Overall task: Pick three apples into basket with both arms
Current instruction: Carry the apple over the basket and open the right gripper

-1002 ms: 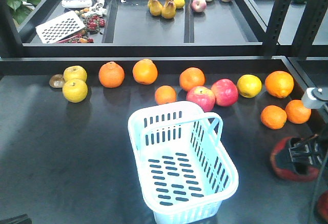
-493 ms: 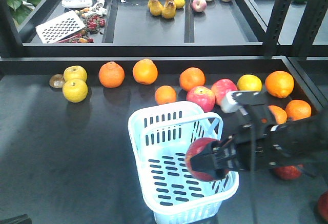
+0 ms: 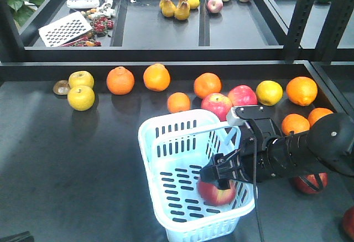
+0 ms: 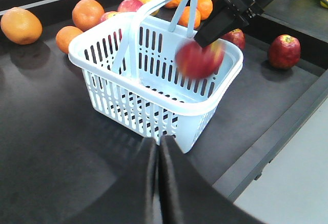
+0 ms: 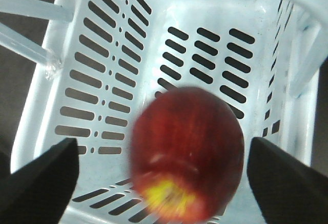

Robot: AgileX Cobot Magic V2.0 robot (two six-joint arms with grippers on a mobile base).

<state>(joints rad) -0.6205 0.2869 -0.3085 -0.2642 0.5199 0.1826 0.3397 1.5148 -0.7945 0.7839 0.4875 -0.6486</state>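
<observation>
Right gripper (image 3: 220, 174) fingers spread wide, apple (image 3: 217, 192) loose in the basket (image 3: 191, 226), lower centre; best lift straight clear. Left gripper (image 4: 158, 144) fingers closed, empty.

no readable text, no labels, no numbers

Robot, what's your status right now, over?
Right gripper open over pale blue slotted plastic basket. Dark red round apple loose, blurred, beneath gripper. Left gripper shut, empty. Nothing blocking.
</observation>
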